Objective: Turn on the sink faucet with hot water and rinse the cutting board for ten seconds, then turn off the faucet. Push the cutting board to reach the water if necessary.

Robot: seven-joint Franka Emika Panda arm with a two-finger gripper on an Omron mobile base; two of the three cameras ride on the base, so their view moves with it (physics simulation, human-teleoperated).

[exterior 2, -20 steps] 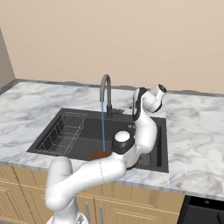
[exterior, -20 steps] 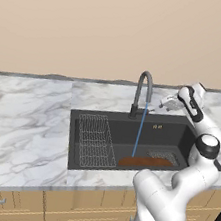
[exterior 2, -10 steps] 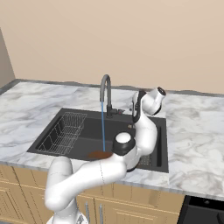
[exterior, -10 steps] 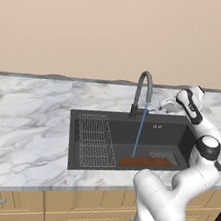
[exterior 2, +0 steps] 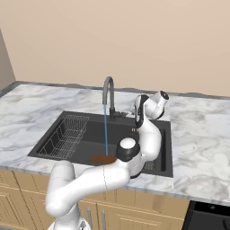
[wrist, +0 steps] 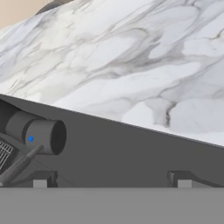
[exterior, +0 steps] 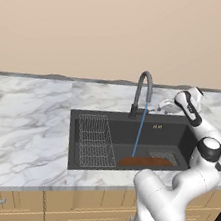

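The sink faucet [exterior: 144,85] [exterior 2: 108,92] arches over the black sink [exterior: 178,124] [exterior 2: 167,144]. A thin blue stream of water [exterior: 139,132] [exterior 2: 106,134] falls from its spout. The stream lands on the left end of the reddish-brown cutting board [exterior: 145,162] [exterior 2: 102,159], which lies flat on the basin floor. My gripper [exterior: 163,107] [exterior 2: 134,108] [wrist: 111,181] hovers just right of the faucet's base, over the sink's back rim. It is open with nothing between its fingertips [wrist: 181,178]. In the hand view the faucet's dark base [wrist: 41,135] and slim lever [wrist: 19,164] sit at the left, apart from the fingers.
A grey wire rack [exterior: 95,140] [exterior 2: 66,134] lies in the left half of the basin. A mesh drain strainer [exterior: 163,155] sits behind the board. Marbled counter [exterior: 25,119] [wrist: 131,65] surrounds the sink, and a beige wall rises behind it.
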